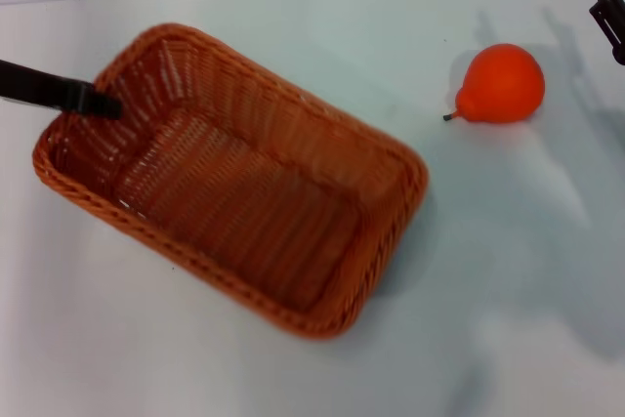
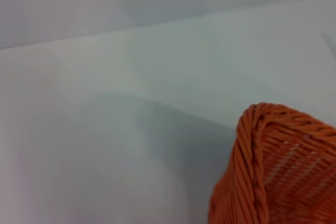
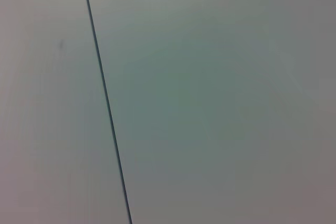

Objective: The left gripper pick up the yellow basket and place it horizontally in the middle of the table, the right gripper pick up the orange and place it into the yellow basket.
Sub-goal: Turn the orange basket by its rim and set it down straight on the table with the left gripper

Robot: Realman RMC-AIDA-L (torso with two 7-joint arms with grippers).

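The table [image 1: 293,378] was a plain white top with pale panels behind its far edge, lit so that soft shadows fell across it. Over the table's left side the left gripper [image 1: 105,104] reached in from the left edge, its dark finger [image 1: 59,92] lying across the braided rim at the middle of the basket's left short side; whether it was pinching that rim or only resting there I could not tell, since just one finger showed. The orange-brown basket [image 1: 234,183] sat skewed, its long side running from far-left toward the near middle, so I judged the job in hand was to square it: a firm bite on the rim, a small lift, then a turn until the long side lay parallel to the near edge. Gripping at one end, it would likely sag or swing, so slow was wise. The basket was orange-brown wicker, rectangular, slope-sided and empty. The orange [image 1: 502,83] lay well apart toward the far-right, stem pointing left. The right gripper [image 1: 608,12] waited at the right edge, its state unclear.
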